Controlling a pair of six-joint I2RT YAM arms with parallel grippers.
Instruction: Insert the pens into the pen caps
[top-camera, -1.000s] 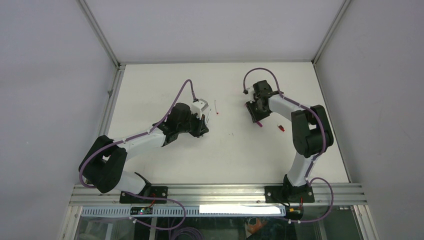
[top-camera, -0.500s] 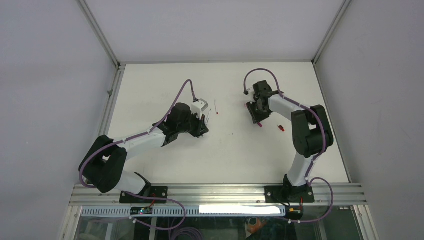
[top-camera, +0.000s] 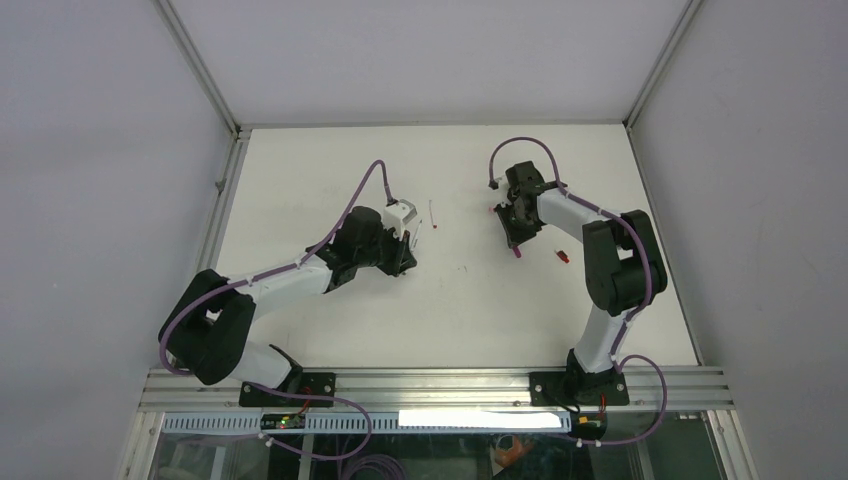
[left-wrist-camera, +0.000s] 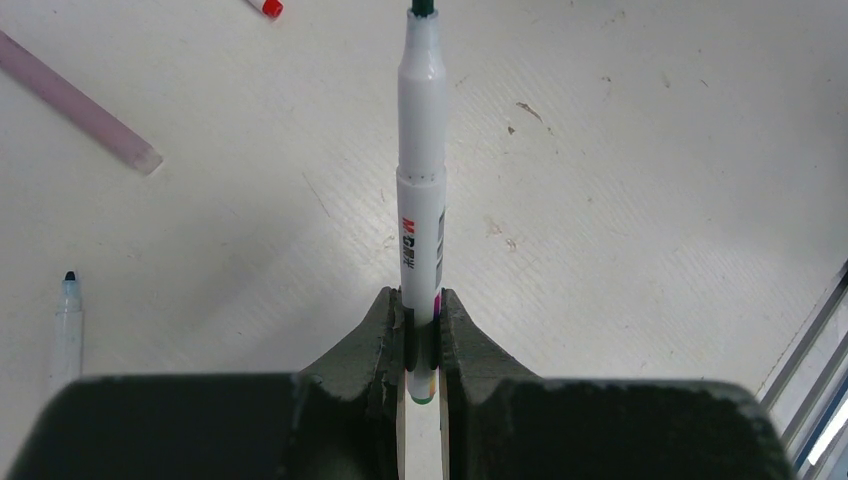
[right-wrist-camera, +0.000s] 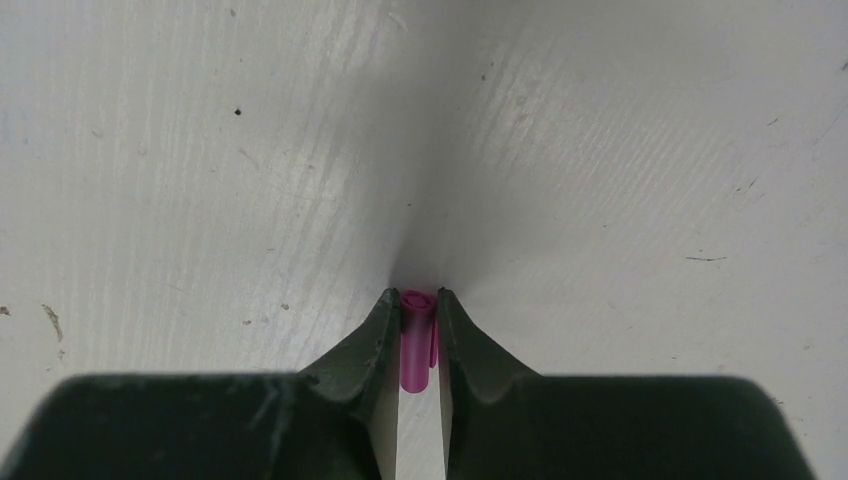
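Note:
My left gripper (left-wrist-camera: 422, 302) is shut on the rear end of a white-barrelled pen (left-wrist-camera: 421, 170). The pen sticks straight out ahead over the table, and its dark green tip (left-wrist-camera: 423, 7) is bare. In the top view this gripper (top-camera: 407, 257) is left of centre. My right gripper (right-wrist-camera: 418, 300) is shut on a magenta pen cap (right-wrist-camera: 417, 340), held just above the table with its open end facing forward. In the top view it (top-camera: 516, 238) is right of centre, with the magenta cap (top-camera: 517, 252) showing below it.
A pinkish pen (left-wrist-camera: 85, 108) and a white pen with a dark blue tip (left-wrist-camera: 67, 325) lie on the far side of my left gripper. A thin pen with a red tip (top-camera: 434, 217) lies between the arms. A red cap (top-camera: 563, 256) lies right of my right gripper.
My right gripper has closed on the magenta cap. The left arm has not moved.

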